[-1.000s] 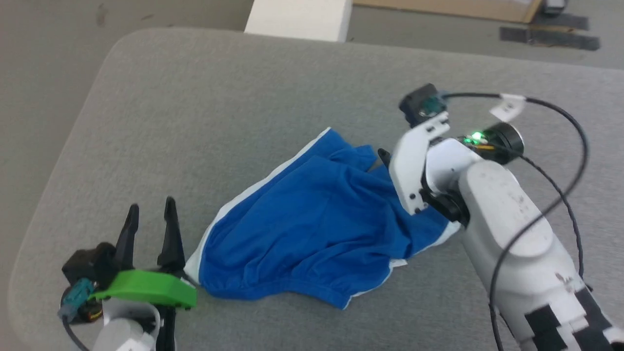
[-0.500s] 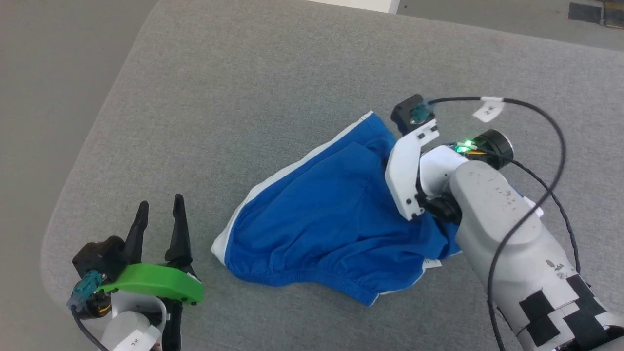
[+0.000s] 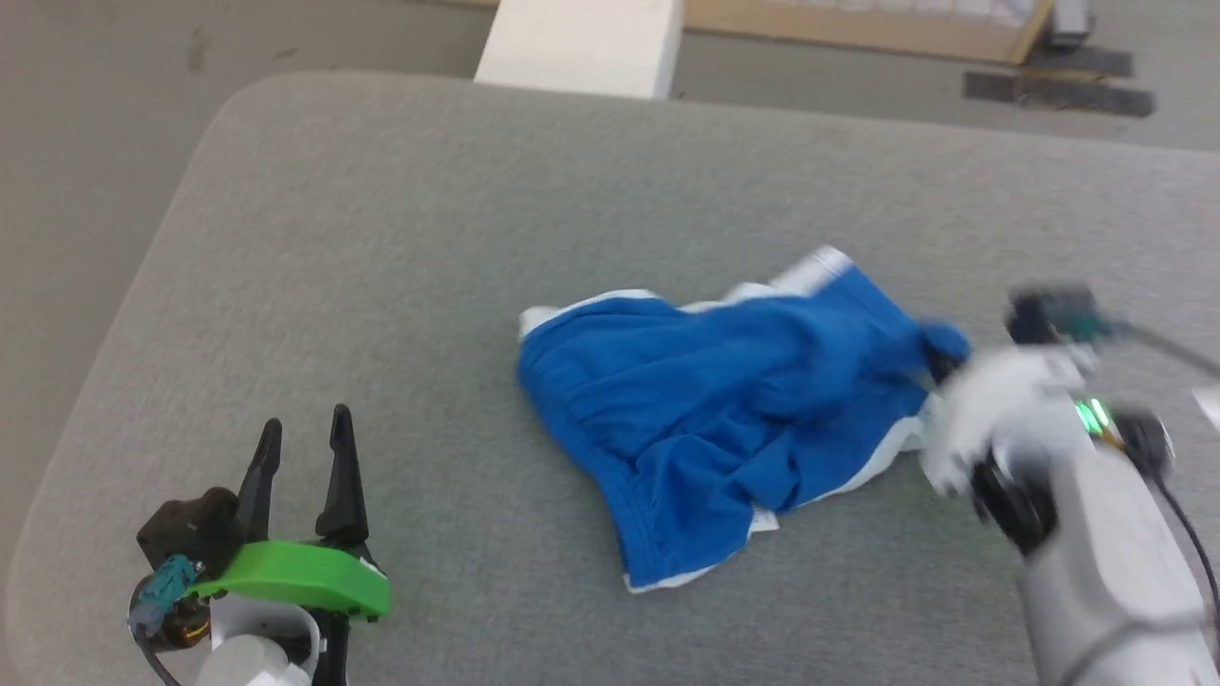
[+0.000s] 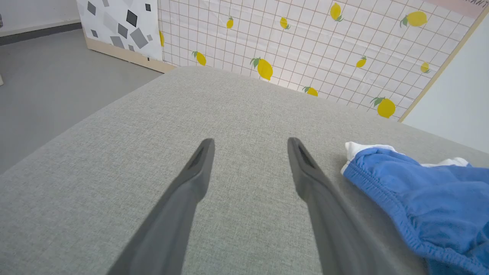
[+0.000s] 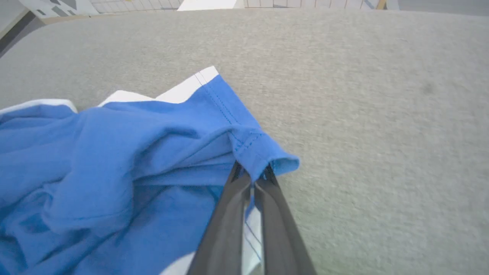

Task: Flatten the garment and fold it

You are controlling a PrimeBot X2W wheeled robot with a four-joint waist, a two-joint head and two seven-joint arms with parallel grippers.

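On the worktop: the garment (image 3: 724, 419), bright blue shorts with white trim, lies rumpled to the right of centre. Its gathered waistband faces the robot's left, and one leg hem is drawn out toward the right arm.
Right pincer (image 5: 252, 168): clamped tight on a folded blue hem at the garment's right edge, with cloth pinched between the two dark fingers. In the head view this arm is blurred.
Left pincer (image 3: 305, 417): fingers spread wide with nothing between them, over bare worktop at the near left. In its wrist view the waistband lies near the right-hand finger without touching it.
Change from a second ago: the right pincer stood wide over the garment's right part and has since closed on the hem.
Garment's shift: its white edge lay just beside the left pincer; the whole garment now sits further toward the robot's right and is more bunched.
Left arm: same place, same spread.
Surface: the worktop (image 3: 429, 238) is covered in grey woven fabric and has rounded corners.
Room: a grey floor (image 3: 76, 143), with a white block (image 3: 577, 43) beyond the far edge and dark tape strips (image 3: 1058, 90) on the floor.
Backdrop: a white grid panel printed with yellow lemons (image 4: 305, 46), beside a panel of grey shapes (image 4: 118, 26).
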